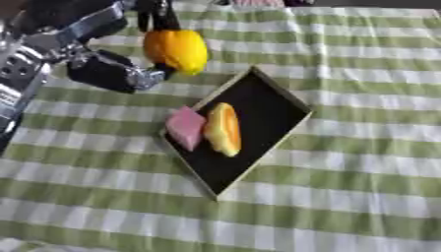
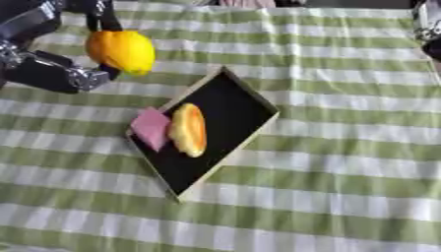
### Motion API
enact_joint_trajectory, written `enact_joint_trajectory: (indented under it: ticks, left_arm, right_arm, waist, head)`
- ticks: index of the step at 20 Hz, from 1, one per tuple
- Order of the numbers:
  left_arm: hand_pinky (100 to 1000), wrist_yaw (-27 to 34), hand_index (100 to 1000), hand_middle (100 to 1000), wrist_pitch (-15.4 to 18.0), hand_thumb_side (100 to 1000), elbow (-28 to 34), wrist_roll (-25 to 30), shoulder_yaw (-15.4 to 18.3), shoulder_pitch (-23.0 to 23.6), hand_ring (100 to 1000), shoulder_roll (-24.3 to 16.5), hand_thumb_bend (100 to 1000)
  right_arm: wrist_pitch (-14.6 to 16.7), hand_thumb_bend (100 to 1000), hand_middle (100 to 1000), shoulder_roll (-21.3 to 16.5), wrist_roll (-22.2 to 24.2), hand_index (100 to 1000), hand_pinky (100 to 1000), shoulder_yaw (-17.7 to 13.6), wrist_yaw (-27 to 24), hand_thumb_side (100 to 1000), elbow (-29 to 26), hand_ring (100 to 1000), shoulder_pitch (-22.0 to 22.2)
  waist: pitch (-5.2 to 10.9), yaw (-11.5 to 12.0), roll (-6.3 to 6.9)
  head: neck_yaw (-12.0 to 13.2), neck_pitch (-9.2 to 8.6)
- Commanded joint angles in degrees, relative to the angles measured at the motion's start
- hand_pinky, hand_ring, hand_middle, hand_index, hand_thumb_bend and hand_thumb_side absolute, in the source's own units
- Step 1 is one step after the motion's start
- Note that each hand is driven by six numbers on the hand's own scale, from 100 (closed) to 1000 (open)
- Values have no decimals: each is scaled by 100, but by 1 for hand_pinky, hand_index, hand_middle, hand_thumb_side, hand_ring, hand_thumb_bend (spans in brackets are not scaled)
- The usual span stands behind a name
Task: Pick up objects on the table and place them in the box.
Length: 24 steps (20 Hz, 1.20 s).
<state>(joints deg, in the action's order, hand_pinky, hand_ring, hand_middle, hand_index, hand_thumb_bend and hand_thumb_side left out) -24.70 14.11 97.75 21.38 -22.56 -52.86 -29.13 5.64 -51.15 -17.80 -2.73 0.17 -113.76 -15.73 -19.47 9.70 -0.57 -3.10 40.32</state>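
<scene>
The box [image 1: 258,106], a shallow black tray with a pale rim, lies askew on the desk [image 1: 344,172], which is covered by a green-and-white checked cloth. Two things rest inside it toward its left edge: a pink block [image 1: 184,127] and, touching it on the right, a rounded yellow-orange piece [image 1: 224,129] lying lengthwise. What either of them is cannot be made out beyond colour and shape. The rest of the box's dark floor is bare.

A yellow object [image 1: 176,50], smooth and bulging like a pepper, hangs above the cloth beyond the box's upper left side, apart from the rim. The left hand [image 1: 116,69] has its fingers [image 1: 155,15] clamped on it: dark fingers come down over its top and back, and a black and silver part of the hand sits against its lower left side. The object's far side and the contact points behind it are hidden. The left arm runs off the upper left corner, cut by the edge.

In the right eye view a sliver of dark and silver machinery, the right hand [image 2: 429,29], shows at the upper right edge; it is mostly cut off, and whether its fingers are apart or together cannot be told.
</scene>
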Motion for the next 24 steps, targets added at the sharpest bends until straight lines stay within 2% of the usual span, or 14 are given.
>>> enact_joint_trajectory:
  ticks: [1, 4, 9, 14, 19, 23, 24]
  left_arm:
    - [431, -30, 582, 420, 38, 100, -311, 185, -39, -252, 511, 456, 100]
    - [429, -93, 586, 420, -13, 100, -701, 288, -38, -375, 512, 973, 100]
    - [441, -647, 593, 427, 76, 100, -1376, 297, -22, -458, 519, 1579, 100]
    - [461, -1285, 615, 446, 187, 100, -1967, 103, 29, -422, 535, 1951, 104]
    - [519, -1895, 662, 486, 221, 100, -2425, 82, 63, -344, 578, 2123, 171]
    - [626, -2250, 765, 584, 274, 100, -2696, 141, 79, -312, 677, 2169, 204]
    - [719, -2293, 851, 684, 311, 100, -2732, 188, 76, -311, 764, 2176, 227]
  right_arm:
    - [12, 100, 630, -175, -5, 772, 872, -56, -39, 470, -84, 893, -89]
    - [1, 100, 631, -186, -5, 772, 872, -60, -44, 470, -84, 893, -119]
    - [-2, 100, 632, -185, 27, 773, 872, -46, -86, 470, -84, 894, -181]
    - [16, 100, 630, -147, 23, 771, 872, -46, -121, 470, -84, 893, -222]
    - [61, 100, 630, -120, 13, 771, 872, -43, -139, 470, -84, 893, -222]
    - [55, 100, 628, -94, -5, 770, 872, -54, -139, 470, -84, 893, -190]
    - [53, 100, 628, -87, -8, 770, 872, -58, -138, 470, -84, 893, -182]
  waist:
    - [143, -11, -13]
    - [139, -26, -30]
    - [129, -67, -52]
    - [112, -97, -68]
    - [94, -120, -72]
    - [96, -129, -62]
    - [97, -131, -59]
  head:
    - [9, 34]
    - [15, 26]
    - [-14, 7]
    - [-78, -22]
    - [-95, -28]
    - [-92, -38]
    - [-91, -41]
